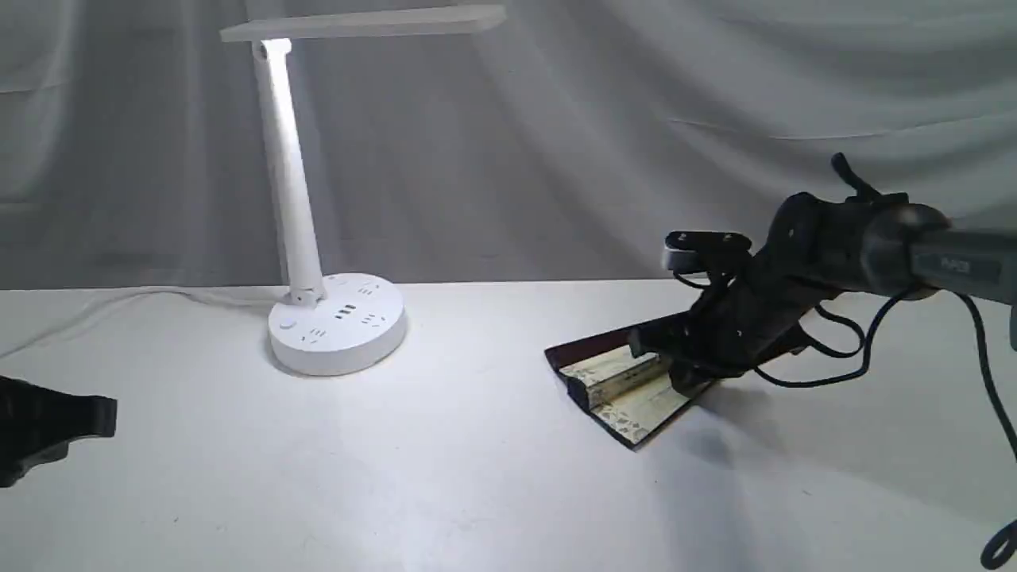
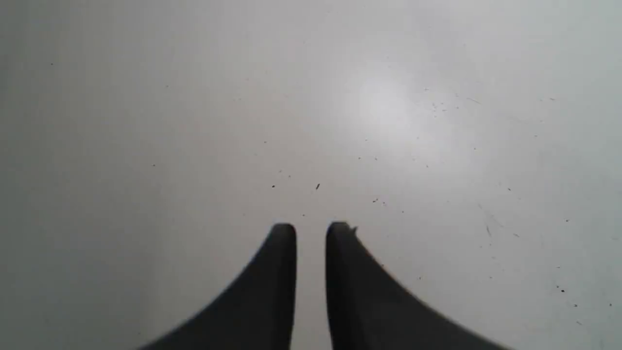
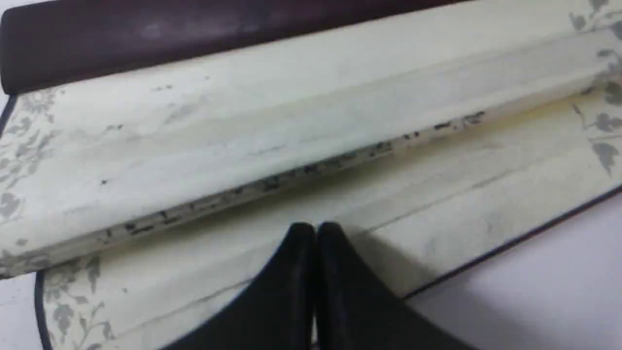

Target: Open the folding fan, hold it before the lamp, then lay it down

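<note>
The right arm (image 1: 914, 250) is reaching in from the right side, its wrist tilting downward. The right tool (image 3: 316, 231) is pressing its two fingers together, tips touching. The left tool (image 2: 311, 231) is hanging low at the left edge, fingers standing slightly apart, gripping nothing.

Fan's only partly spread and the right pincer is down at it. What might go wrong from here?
1. The right pincer is shut with its tips at the folding fan's paper leaf; pushing there may crease or tear a pleat.
2. The left pincer hangs over bare table, far from the fan, so nothing steadies it and it may slide rather than spread.
</note>
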